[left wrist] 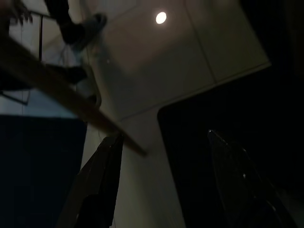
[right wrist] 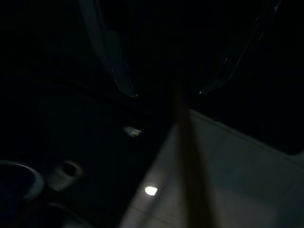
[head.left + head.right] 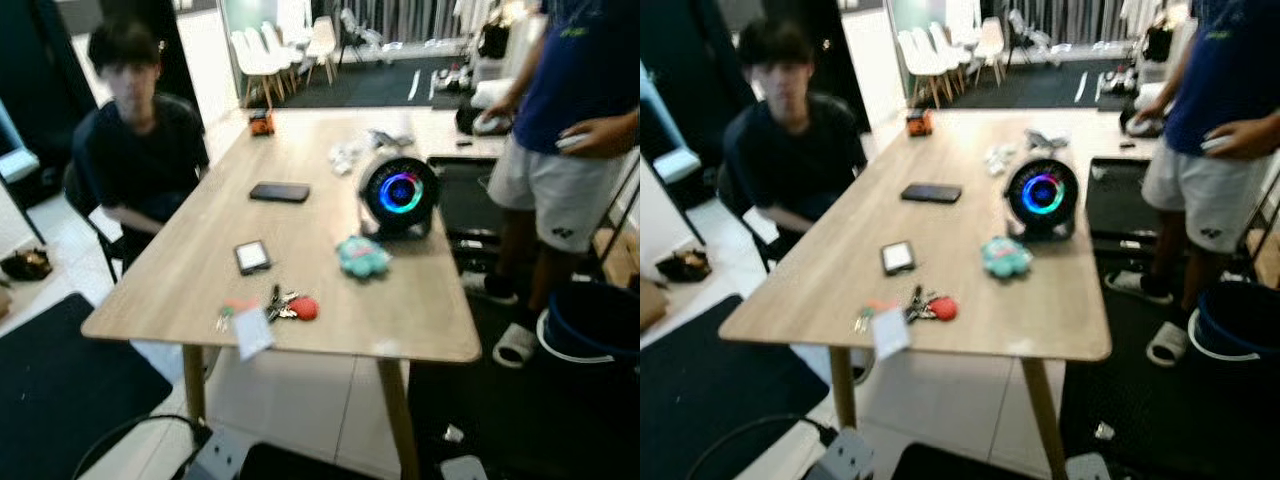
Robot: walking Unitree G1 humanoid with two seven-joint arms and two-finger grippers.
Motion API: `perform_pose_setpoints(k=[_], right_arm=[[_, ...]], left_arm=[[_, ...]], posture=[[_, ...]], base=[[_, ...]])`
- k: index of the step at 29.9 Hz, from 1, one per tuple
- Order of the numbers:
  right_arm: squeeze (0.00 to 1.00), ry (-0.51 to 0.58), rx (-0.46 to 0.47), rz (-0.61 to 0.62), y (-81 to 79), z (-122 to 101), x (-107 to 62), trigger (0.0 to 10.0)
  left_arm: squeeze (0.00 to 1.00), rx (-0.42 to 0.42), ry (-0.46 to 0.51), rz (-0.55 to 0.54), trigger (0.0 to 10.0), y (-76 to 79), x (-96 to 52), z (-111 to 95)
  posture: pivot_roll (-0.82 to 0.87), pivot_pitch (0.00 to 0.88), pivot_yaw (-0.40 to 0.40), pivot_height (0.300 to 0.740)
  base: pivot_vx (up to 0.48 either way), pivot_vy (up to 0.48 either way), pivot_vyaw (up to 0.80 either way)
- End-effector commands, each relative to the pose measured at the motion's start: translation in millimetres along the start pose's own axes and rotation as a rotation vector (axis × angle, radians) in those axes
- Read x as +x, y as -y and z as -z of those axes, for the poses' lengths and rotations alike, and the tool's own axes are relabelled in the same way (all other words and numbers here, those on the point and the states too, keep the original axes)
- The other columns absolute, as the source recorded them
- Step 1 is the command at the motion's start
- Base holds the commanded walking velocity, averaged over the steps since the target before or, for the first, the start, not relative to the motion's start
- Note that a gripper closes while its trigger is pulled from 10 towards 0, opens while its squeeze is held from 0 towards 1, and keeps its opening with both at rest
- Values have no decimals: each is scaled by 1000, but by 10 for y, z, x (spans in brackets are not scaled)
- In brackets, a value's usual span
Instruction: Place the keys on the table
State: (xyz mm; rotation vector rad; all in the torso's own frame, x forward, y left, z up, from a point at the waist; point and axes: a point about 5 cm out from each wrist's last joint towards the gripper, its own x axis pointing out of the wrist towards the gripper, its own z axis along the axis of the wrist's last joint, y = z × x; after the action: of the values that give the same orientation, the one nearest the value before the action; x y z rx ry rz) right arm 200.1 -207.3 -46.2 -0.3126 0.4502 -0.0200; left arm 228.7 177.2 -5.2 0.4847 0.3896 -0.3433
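Observation:
A bunch of keys (image 3: 280, 306) with a red fob lies on the wooden table (image 3: 300, 150) close to its front edge, and a white tag (image 3: 252, 333) from it hangs over that edge. Both arms hang low beside the table, away from the keys. In the dim left wrist view my left gripper (image 1: 162, 137) is open over pale floor tiles with nothing between its fingers. The right wrist view is very dark; my right gripper (image 2: 167, 93) is open there too and holds nothing.
On the table are a small phone (image 3: 252, 256), a black phone (image 3: 279, 192), a teal plush (image 3: 362, 256) and a round speaker with a glowing ring (image 3: 399, 193). A person (image 3: 140, 140) sits at the left side; another (image 3: 570, 110) stands at the right by a blue bucket (image 3: 600, 320).

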Motion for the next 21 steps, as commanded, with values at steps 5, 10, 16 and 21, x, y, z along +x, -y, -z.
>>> perform_pose_setpoints(k=[5,10,16,21], right_arm=[[0,-9,14,-19,-96,26,-27,10000],[0,-9,13,-20,-98,29,-28,10000],[0,-10,9,-22,-93,28,-26,10000],[0,-1,7,-29,-105,2,-10,10000]], left_arm=[[0,6,-34,-3,10000,-20,-45,85],[0,4,-32,-6,10000,-26,-46,82],[0,-8,-29,-5,10000,-18,-52,81],[0,-15,-31,-8,10000,-16,-59,88]], posture=[[93,116,87,740],[92,117,86,740],[94,117,81,740],[95,114,81,740]], base=[[0,0,0],[0,0,0],[0,0,0],[0,0,0]])
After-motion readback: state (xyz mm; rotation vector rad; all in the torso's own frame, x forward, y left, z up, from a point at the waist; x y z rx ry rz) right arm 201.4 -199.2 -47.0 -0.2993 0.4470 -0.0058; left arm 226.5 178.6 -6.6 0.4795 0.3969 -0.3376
